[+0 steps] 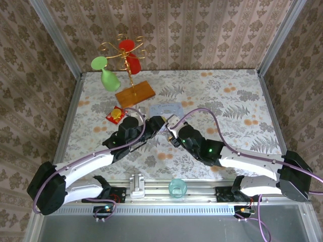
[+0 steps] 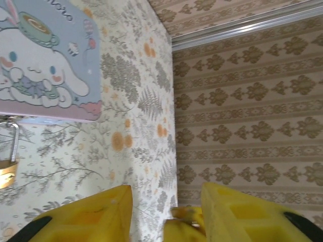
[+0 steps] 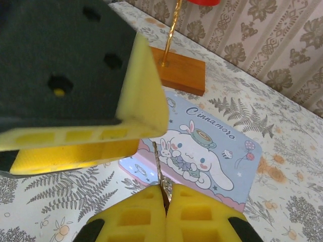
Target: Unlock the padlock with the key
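Floral table (image 1: pixel 227 101): tin (image 1: pixel 167 108), packet (image 1: pixel 115 116), stand (image 1: pixel 135 93)

One tin (image 1: pixel 167 109). Near the tin: one padlock (image 2: pixel 7 169), one key (image 3: pixel 159 166), one packet (image 1: pixel 115 115). Behind the tin: one stand (image 1: pixel 134 92) with two glasses, one green glass (image 1: pixel 108 79) and one red glass (image 1: pixel 133 64). Far in front of the tin: one cup (image 1: pixel 177 187)

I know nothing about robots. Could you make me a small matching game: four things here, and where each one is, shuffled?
Things:
1. green goblet
2. pale blue tin
3. teal glass
4. key

Places:
A. pinched in the right end effector
B. hanging on the gold rack
C. standing at the near edge of the table
D. lying flat mid-table

Pairs: 1-B, 2-D, 3-C, 4-A
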{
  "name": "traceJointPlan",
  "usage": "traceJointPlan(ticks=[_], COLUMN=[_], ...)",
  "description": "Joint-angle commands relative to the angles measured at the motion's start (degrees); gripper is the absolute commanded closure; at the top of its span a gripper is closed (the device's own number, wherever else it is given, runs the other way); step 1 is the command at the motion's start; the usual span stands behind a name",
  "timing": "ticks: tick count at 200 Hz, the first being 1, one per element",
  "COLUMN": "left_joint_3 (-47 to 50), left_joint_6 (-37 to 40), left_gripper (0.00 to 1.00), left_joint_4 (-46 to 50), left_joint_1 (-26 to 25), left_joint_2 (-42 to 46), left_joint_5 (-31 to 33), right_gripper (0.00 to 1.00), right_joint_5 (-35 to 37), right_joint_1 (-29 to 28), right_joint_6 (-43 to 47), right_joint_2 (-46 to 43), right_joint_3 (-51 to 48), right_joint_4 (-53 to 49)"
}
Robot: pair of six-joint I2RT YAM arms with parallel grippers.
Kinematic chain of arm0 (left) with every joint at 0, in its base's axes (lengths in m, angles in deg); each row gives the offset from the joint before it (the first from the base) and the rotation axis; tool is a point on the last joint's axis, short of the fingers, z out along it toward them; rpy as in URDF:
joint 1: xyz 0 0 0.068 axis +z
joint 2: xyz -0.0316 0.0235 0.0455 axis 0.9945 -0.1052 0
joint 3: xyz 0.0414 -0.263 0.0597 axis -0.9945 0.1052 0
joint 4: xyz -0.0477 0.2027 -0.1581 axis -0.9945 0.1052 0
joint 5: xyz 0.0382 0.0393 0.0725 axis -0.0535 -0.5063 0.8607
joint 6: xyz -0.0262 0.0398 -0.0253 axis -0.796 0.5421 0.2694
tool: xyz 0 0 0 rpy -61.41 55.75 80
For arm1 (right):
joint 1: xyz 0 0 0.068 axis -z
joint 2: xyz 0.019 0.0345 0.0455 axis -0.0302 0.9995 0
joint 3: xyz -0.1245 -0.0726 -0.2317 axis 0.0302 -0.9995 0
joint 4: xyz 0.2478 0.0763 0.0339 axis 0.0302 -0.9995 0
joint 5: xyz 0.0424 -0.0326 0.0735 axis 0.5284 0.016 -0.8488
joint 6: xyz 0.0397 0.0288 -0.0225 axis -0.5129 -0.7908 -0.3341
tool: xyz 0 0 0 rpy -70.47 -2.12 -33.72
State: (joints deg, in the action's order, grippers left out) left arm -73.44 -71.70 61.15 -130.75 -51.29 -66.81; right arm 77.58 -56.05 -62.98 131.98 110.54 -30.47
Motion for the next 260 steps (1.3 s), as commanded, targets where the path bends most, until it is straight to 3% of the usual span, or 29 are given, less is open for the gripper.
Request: traceJointPlan(ticks=[1, 60, 134, 172, 184, 195, 211, 227, 244, 251, 260], left_joint_3=[0.4, 1.4, 2.0, 2.2, 1.9, 1.9, 2.0, 0.9, -0.6, -0.5, -0.2], left_joint_6=[-1.7, -3.3, -3.1, -3.2, -2.7, -2.5, -0.1, 6.6, 13.5, 16.0, 19.1], left_gripper=[0.65, 0.69, 0.90, 1.00, 1.00, 1.00, 1.00, 1.00, 1.00, 1.00, 1.00], left_joint_4=[-3.6, -4.9, -5.4, -5.5, -5.2, -5.3, -4.9, -1.1, 2.8, 1.6, -0.3], left_joint_1=[-0.1, -0.3, 0.2, 0.5, 0.6, 0.8, 1.2, 1.1, 0.3, 0.4, 0.6], left_joint_2=[1.0, -0.5, -0.6, -0.5, -0.5, -0.4, 0.1, 1.6, 3.0, 3.0, 2.9], left_joint_5=[0.7, 0.4, 0.0, -0.3, -0.6, -0.6, -0.4, 1.1, 3.3, 2.9, 1.8], right_gripper=[1.00, 1.00, 0.98, 0.87, 0.78, 0.63, 0.44, 0.39, 0.31, 0.25, 0.24], right_joint_5=[1.1, 3.1, 4.0, 6.0, 5.9, 5.8, -2.2, -17.6, -33.1, -37.4, -41.9], right_joint_1=[-1.0, -3.1, -4.4, -4.7, -4.7, -4.6, -2.1, 4.1, 10.4, 12.0, 14.0], right_joint_6=[1.7, 2.7, 4.0, 3.9, 3.7, 3.1, 0.7, -4.3, -10.0, -12.2, -14.8], right_joint_2=[2.2, 4.8, 8.7, 8.7, 8.7, 8.7, 6.6, 1.8, -4.9, -7.6, -10.3], right_joint_3=[2.4, 3.2, 5.5, 5.6, 5.6, 5.5, 5.8, 5.2, -0.6, -2.7, -3.6], right_joint_4=[1.1, 2.8, 3.5, 4.4, 4.1, 3.3, -2.4, -7.7, -2.1, 0.7, 2.0])
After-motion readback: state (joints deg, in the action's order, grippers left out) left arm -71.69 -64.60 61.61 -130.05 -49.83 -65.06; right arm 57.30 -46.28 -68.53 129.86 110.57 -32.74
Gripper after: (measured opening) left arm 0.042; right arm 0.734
